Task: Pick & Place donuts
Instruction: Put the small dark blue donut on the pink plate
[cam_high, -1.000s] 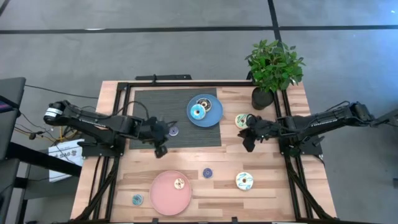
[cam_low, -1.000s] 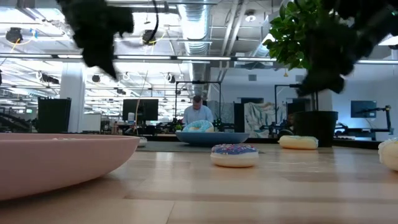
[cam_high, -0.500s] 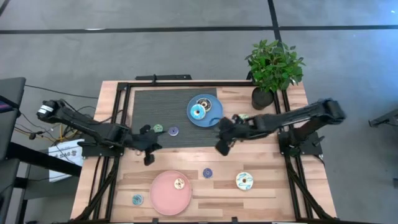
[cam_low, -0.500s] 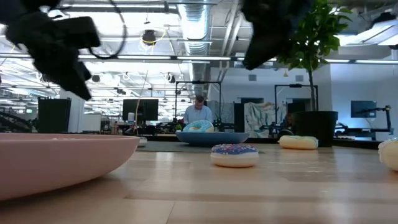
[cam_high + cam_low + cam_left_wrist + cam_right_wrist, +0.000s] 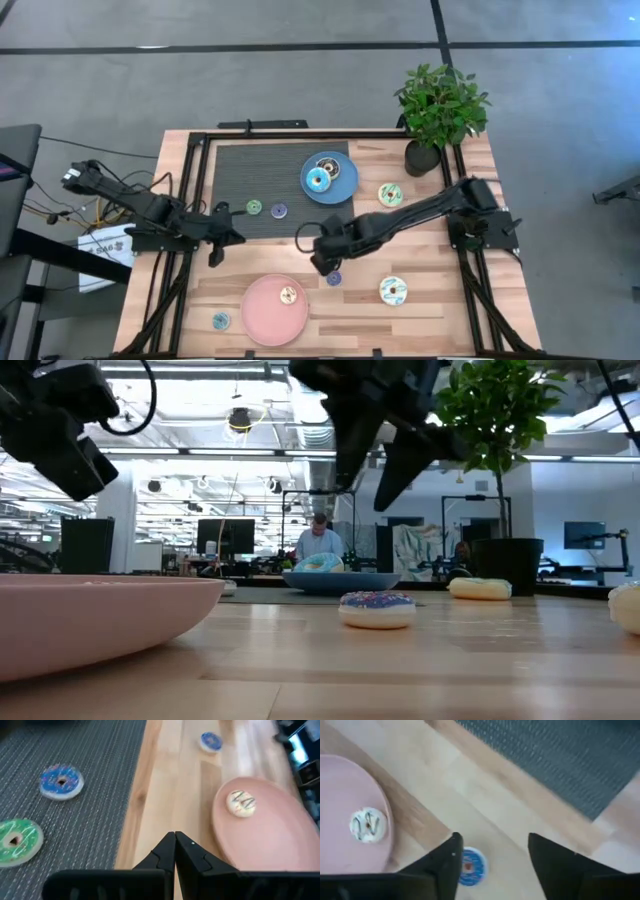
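My right gripper (image 5: 318, 262) is open and empty. It hovers just left of a small blue donut (image 5: 333, 278), which lies flat on the wood and shows between the fingers in the right wrist view (image 5: 470, 865). My left gripper (image 5: 215, 252) is shut and empty over the wood near the mat's left front corner. A small green donut (image 5: 254, 207) and a small purple donut (image 5: 279, 210) lie on the dark mat. A cyan donut (image 5: 318, 180) and a dark brown donut (image 5: 328, 166) sit on the blue plate (image 5: 347, 186). A small tan donut (image 5: 288, 294) lies on the pink plate (image 5: 262, 318).
Two cream donuts (image 5: 390, 194) (image 5: 393, 290) lie on the wood at the right. A small cyan donut (image 5: 221, 320) lies near the front left. A potted plant (image 5: 438, 110) stands at the far right corner. A black frame rims the table.
My right gripper has swung from the table's right side toward the left and the near edge, ending beside the small blue donut. My left gripper has drawn back from the mat toward the table's left edge. No donut has moved.
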